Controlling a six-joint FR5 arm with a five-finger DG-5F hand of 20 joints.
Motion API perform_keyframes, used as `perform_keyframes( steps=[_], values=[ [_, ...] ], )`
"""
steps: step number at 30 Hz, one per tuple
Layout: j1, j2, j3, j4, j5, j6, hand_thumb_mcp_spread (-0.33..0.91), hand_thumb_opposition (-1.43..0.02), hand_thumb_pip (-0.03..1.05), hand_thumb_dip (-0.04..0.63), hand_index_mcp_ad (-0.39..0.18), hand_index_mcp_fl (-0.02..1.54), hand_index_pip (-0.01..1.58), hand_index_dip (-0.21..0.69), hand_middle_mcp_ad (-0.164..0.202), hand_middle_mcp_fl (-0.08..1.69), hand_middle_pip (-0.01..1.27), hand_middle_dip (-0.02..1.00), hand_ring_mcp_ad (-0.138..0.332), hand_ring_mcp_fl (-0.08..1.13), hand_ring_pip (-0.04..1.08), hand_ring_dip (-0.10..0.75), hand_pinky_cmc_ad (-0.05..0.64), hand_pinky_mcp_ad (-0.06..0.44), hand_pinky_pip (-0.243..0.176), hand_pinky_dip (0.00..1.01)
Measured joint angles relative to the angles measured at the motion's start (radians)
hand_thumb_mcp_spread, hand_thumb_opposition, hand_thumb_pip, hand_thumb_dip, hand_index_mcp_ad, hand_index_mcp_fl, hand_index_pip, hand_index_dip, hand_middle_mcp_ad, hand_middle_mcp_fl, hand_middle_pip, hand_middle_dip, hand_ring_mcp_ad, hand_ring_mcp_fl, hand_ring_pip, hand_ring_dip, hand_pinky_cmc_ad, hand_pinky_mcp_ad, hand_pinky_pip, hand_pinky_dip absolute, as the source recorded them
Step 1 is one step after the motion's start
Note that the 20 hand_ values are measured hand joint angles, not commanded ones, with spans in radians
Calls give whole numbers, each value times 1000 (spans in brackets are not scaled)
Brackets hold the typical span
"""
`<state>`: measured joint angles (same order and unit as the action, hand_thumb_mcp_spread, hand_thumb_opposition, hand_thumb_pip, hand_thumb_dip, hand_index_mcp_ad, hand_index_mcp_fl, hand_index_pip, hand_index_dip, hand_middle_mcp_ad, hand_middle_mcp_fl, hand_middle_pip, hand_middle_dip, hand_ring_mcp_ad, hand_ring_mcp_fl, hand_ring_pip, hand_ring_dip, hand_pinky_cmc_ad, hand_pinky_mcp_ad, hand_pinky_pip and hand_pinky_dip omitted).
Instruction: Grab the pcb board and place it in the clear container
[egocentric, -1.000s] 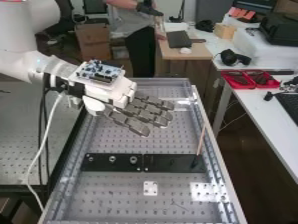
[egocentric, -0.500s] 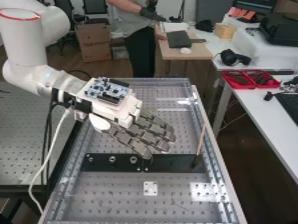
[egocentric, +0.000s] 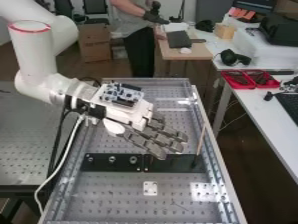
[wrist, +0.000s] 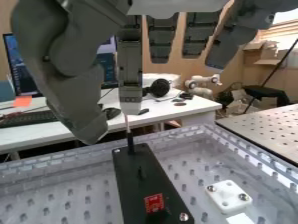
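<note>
pcb board (wrist: 154, 201), probably, lies on the wrist view's black bar (wrist: 133, 182); high view shows hand (egocentric: 159, 137) spread.

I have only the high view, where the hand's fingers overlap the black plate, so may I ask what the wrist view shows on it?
Observer: It shows a small red piece on the black plate; I can't tell whether it is the pcb board.
Operator: Thank you, and is anything held on the side of the hand that I can't see?
Observer: No, the hand has nothing in its grasp there.
</note>
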<state>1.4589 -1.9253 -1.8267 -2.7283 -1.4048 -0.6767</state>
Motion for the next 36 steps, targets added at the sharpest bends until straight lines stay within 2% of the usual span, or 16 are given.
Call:
perform_keyframes(
  steps=[12, 21, 31, 36],
  values=[
    [-17, -59, 36, -1, -61, -74, 384, -878, 721, 253, -42, 63, 1543, 14, 51, 7, 120, 77, 113, 0, 75, -16, 248, 117, -91, 435],
    [-33, -103, 64, -11, -76, -97, 391, -892, 731, 267, -45, 65, 1552, 63, 49, 7, 120, 94, 113, 0, 75, -16, 251, 117, -91, 417],
    [-52, -135, 80, 7, -107, -119, 391, -892, 731, 267, -45, 54, 1550, 68, 49, 7, 120, 94, 115, 0, 75, -17, 251, 117, -87, 405],
    [-61, -144, 82, 10, -126, -140, 403, -892, 731, 267, -44, 105, 1552, 80, 49, 7, 120, 94, 115, 0, 75, -14, 251, 117, -91, 374]
  ],
)
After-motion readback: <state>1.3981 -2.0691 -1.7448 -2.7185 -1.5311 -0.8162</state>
